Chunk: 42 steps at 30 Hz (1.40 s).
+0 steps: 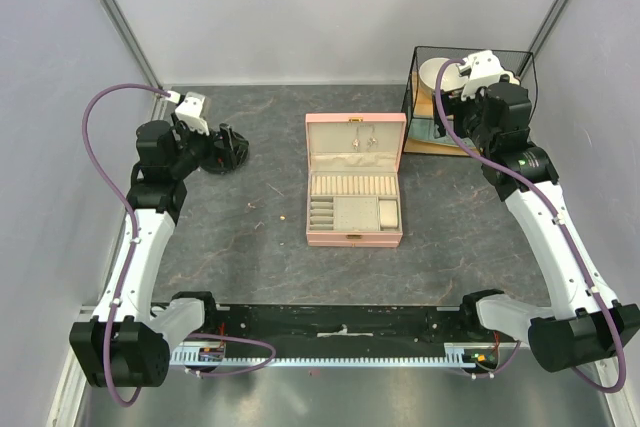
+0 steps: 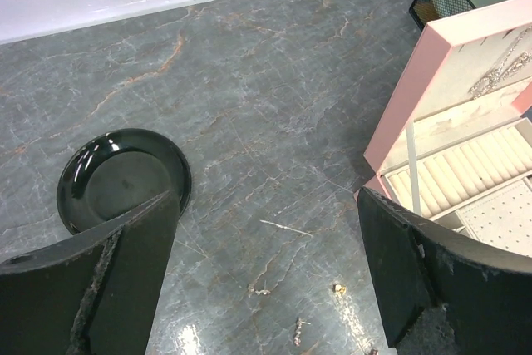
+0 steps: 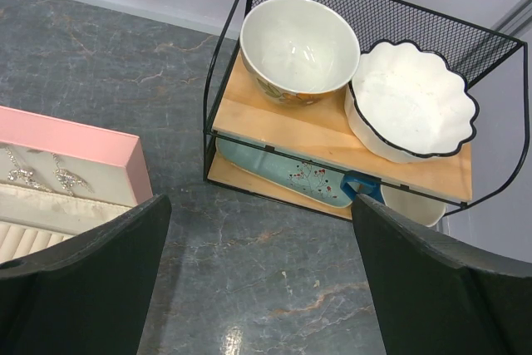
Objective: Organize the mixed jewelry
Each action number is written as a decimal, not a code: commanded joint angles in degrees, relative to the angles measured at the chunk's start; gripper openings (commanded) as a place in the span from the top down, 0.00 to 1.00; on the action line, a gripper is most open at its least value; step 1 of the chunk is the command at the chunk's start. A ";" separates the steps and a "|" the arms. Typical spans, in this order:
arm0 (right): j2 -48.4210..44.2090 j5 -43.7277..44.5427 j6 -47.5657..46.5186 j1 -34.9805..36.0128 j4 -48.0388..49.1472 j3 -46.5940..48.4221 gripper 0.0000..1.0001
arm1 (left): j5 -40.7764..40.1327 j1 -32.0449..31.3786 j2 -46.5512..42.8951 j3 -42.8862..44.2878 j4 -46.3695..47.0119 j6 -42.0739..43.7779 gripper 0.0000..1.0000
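Grey marbled tabletop (image 1: 270, 147) has the mixed jewelry (image 2: 338, 288) lying loose between black dish (image 2: 123, 179) and open pink jewelry box (image 1: 355, 182), sorting looks unstarted, my left gripper (image 2: 266, 201) and right gripper (image 3: 259, 205) both released, empty.

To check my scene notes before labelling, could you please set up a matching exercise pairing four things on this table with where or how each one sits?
Column 1
1. pink jewelry box
2. black round dish
3. scalloped white bowl
4. loose jewelry pieces

Column 2
A. on the upper wooden shelf of the wire rack
B. lid up, compartments showing
C. scattered on the marbled tabletop
D. left of the box, nothing in it

Pairs: 1-B, 2-D, 3-A, 4-C
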 commanded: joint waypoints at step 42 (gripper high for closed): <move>4.93 -6.48 -0.73 0.16 -2.64 -0.89 0.02 | -1.21 -8.11 7.59 -19.21 -9.64 31.46 0.36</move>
